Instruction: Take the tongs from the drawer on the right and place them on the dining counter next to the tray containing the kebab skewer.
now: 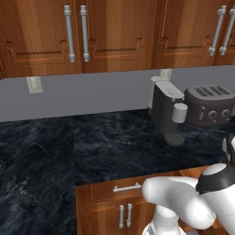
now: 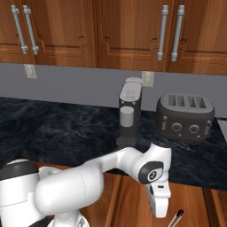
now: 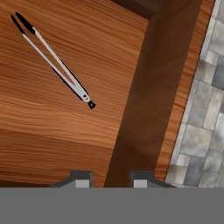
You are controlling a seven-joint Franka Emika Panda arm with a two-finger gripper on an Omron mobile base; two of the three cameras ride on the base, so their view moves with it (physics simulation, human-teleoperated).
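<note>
Now: drawer (image 3: pixel 65 131) pulled open so tongs (image 3: pixel 54 61) lie reachable | gripper (image 3: pixel 111 179) jaws slightly parted, empty, above drawer's front wall | next: reach tongs

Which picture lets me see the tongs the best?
The hand view. There the tongs lie whole on the wooden floor of the open drawer, both thin arms and the joined end plain to see. The right base view catches just a dark tip at its bottom edge, beside the arm.
</note>
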